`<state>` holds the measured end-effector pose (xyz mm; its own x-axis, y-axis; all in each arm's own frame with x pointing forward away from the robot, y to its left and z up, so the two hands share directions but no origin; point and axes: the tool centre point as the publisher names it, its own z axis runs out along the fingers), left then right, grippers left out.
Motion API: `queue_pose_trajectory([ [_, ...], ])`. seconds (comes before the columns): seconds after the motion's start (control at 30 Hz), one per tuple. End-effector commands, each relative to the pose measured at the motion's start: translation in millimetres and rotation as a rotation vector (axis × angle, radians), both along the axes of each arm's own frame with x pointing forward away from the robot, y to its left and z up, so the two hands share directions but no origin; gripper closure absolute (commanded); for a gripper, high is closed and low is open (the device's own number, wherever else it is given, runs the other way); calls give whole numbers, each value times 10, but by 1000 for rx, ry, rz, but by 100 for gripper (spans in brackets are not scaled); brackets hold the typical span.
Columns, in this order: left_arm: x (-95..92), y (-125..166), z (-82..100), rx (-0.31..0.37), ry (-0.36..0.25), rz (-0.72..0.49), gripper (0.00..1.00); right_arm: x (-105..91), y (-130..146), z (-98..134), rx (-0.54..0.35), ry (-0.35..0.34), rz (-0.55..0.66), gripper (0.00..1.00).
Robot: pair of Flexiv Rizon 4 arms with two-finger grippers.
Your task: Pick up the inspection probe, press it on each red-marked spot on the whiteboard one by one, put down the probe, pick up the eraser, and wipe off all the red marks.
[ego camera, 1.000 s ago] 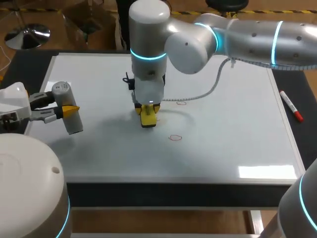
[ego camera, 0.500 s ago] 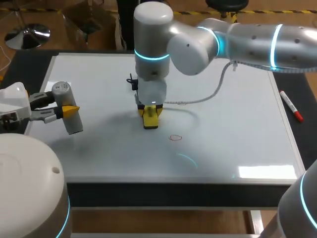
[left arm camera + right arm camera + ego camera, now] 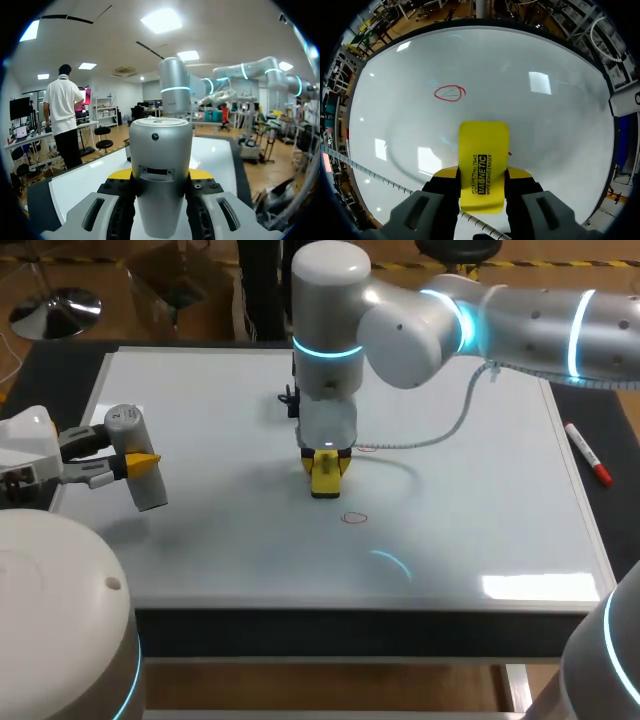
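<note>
Right gripper [image 3: 482,175] is clamping the yellow eraser [image 3: 483,162] at the whiteboard [image 3: 480,520] — red mark [image 3: 449,93] lying just ahead. Left gripper [image 3: 135,462] is gripping the probe [image 3: 138,475] by the board's edge.

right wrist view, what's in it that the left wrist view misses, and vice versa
Only the right wrist view: the yellow rectangular eraser in the right pincer, with a red oval mark ahead of it. Only the left wrist view: the silver cylindrical probe in the left pincer, my right arm beyond it. Both: the glossy white whiteboard.
</note>
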<state>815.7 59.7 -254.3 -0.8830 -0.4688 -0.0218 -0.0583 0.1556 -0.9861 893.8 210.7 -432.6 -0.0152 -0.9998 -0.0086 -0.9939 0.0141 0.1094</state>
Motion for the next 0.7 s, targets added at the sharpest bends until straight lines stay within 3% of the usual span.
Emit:
queue_pose_trajectory([
  [0.03, -4, 1, 11, 0, -1, 1, 100, -14, -98, -46, 4, -6, -3, 100],
  [0.37, -4, 1, 11, 0, -1, 1, 100, 11, -183, 135, -18, -43, -18, 100],
  [0.7, -4, 1, 11, 0, -1, 1, 100, 60, 76, 353, -13, -102, 57, 100],
])
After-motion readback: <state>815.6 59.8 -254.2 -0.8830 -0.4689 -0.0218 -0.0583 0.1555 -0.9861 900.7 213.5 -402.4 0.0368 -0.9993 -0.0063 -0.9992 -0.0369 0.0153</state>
